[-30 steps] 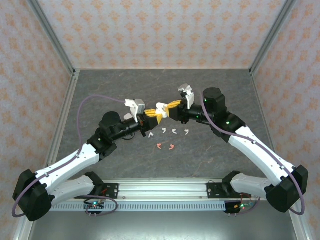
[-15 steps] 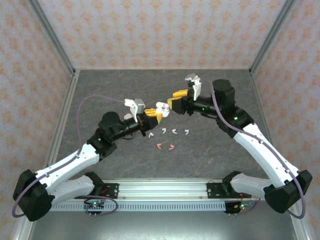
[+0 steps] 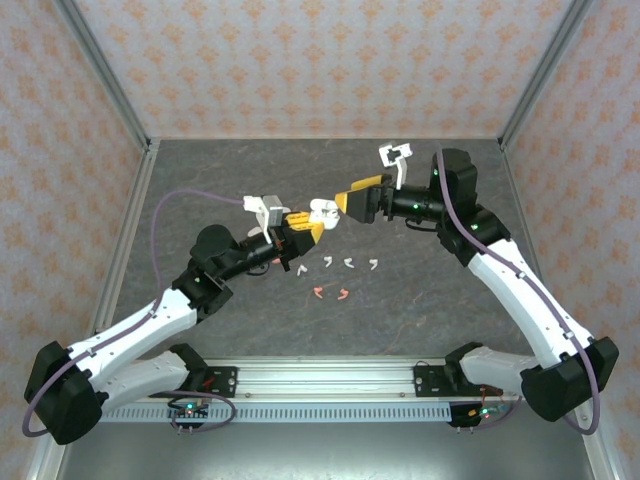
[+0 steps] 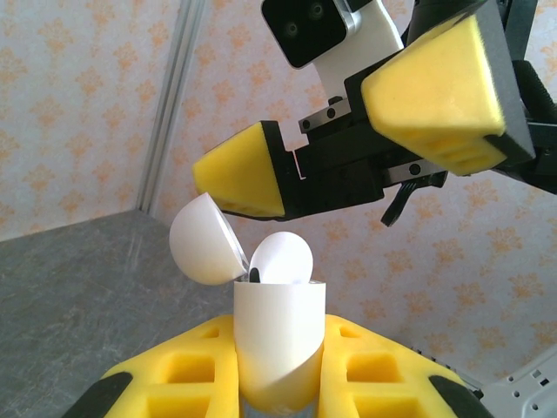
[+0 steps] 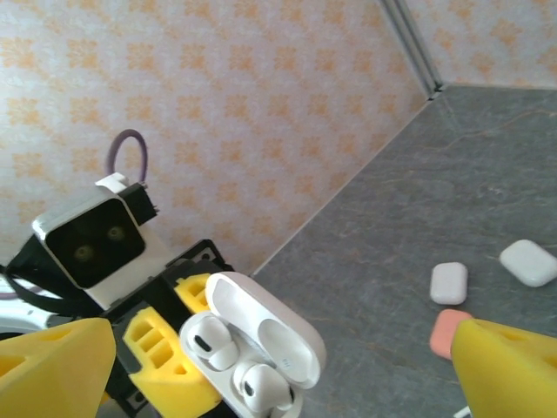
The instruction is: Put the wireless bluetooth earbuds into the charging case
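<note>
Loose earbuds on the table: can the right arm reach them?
Probably yes: the right gripper is open and empty, the loose earbuds lie uncovered, and the left gripper holds the case clear of them.

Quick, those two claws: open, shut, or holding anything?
The left gripper is shut on the open charging case.
The right gripper is open, holding nothing.

Left gripper [image 3: 311, 226] clamped tight; right gripper [image 3: 346, 200] jaws spread wide.

In left claw [image 3: 312, 226]: charging case [image 3: 322, 210]; right claw [image 3: 350, 195] just right; earbuds [image 3: 348, 263] on table [image 3: 200, 180].
</note>
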Action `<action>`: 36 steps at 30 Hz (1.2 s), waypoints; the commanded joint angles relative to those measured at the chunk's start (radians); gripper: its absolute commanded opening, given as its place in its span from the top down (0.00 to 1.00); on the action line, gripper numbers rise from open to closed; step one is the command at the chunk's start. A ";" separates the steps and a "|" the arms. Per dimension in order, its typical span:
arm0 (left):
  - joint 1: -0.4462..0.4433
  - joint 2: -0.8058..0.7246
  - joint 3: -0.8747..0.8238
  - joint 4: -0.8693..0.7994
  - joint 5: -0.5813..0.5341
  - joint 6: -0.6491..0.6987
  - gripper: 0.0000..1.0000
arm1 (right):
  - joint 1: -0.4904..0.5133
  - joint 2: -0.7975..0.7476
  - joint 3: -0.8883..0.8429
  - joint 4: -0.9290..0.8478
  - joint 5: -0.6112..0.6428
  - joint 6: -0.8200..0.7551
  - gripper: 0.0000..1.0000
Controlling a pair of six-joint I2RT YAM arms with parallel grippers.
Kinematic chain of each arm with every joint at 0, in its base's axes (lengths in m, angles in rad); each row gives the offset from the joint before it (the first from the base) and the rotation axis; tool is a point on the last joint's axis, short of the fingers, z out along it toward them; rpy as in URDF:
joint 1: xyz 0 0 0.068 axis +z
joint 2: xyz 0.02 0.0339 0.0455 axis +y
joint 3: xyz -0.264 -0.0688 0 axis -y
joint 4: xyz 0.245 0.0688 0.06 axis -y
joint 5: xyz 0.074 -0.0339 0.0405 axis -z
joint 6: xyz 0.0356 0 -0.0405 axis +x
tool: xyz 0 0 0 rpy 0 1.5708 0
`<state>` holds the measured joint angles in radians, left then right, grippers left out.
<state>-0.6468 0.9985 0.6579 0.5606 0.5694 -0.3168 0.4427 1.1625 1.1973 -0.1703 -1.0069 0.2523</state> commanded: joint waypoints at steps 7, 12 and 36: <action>-0.020 0.033 0.069 0.078 0.031 0.006 1.00 | 0.049 0.028 -0.006 0.078 -0.110 0.036 0.01; -0.029 0.046 0.075 0.078 0.029 0.007 1.00 | 0.063 0.046 0.007 0.054 -0.127 0.011 0.01; -0.031 0.061 0.087 0.038 0.021 0.031 1.00 | 0.076 -0.034 0.028 -0.048 -0.118 -0.110 0.13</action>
<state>-0.6743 1.0672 0.7067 0.5880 0.5842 -0.3126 0.5117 1.1667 1.1988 -0.2329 -1.1027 0.1787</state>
